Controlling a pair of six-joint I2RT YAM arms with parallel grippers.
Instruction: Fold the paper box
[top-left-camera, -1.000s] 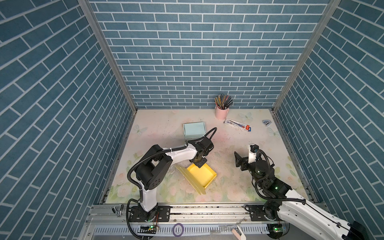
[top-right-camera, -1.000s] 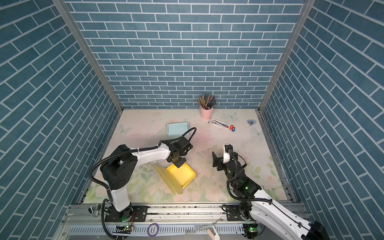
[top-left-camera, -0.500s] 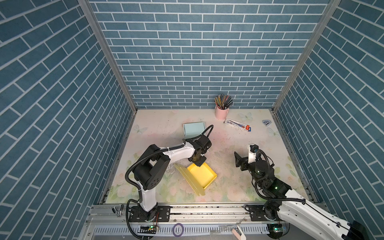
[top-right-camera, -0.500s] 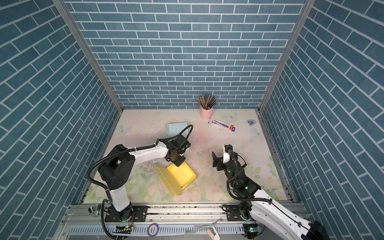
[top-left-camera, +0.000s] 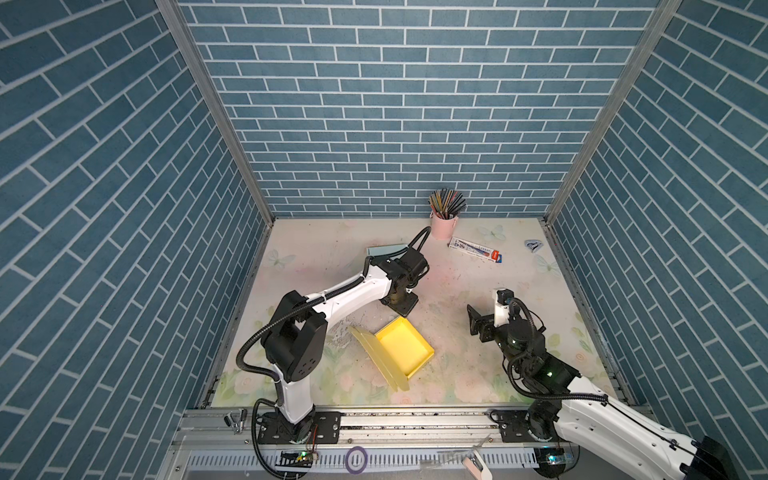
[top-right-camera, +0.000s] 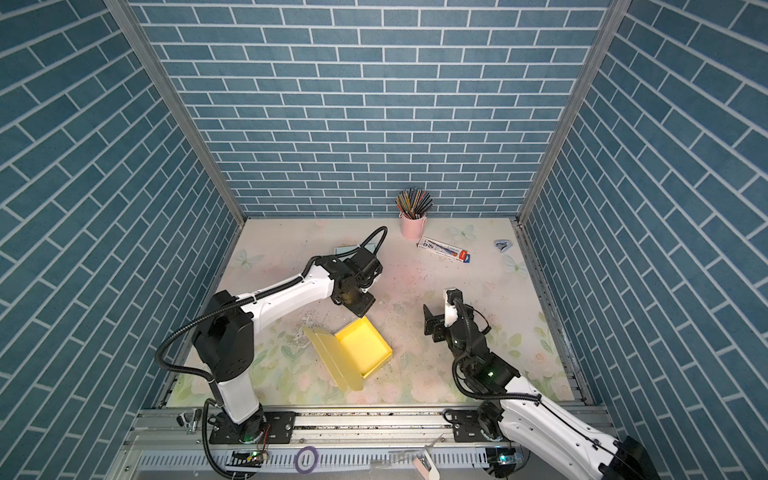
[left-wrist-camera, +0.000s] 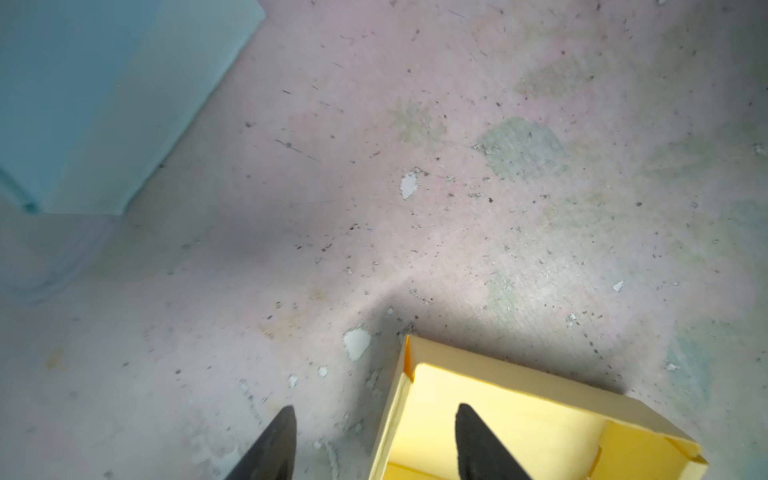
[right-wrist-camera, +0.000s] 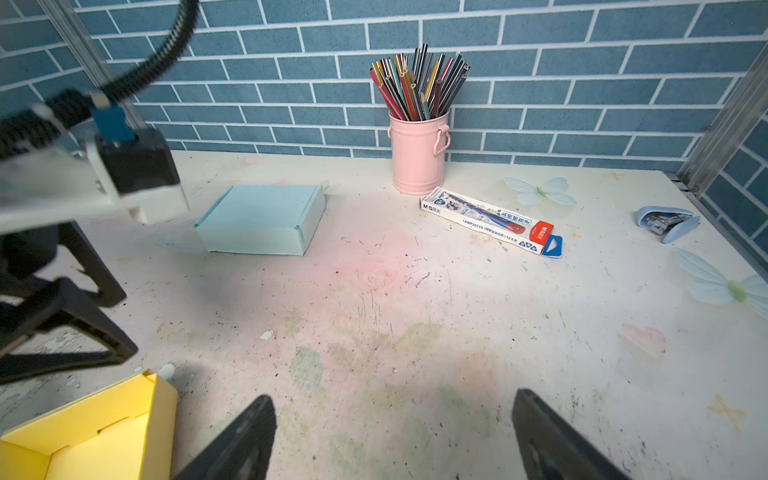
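Observation:
The yellow paper box (top-left-camera: 405, 349) (top-right-camera: 365, 347) lies open on the table, its lid flap (top-left-camera: 378, 361) spread toward the front left. My left gripper (top-left-camera: 401, 305) (left-wrist-camera: 374, 415) hovers open just above the box's far corner. In the left wrist view one finger is over the box (left-wrist-camera: 519, 415) interior and the other is outside the wall, gripping nothing. My right gripper (top-left-camera: 478, 328) (right-wrist-camera: 392, 403) stands open and empty to the right of the box (right-wrist-camera: 83, 432), apart from it.
A closed teal box (top-left-camera: 384, 250) (right-wrist-camera: 262, 220) sits behind the left arm. A pink cup of pencils (top-left-camera: 444, 224), a pencil carton (top-left-camera: 478, 250) and a small blue stapler (top-left-camera: 533, 246) lie along the back. Brick walls enclose three sides.
My left gripper has opened, let go of the box's far corner and drawn back and up from it. The box and the right arm have stayed put.

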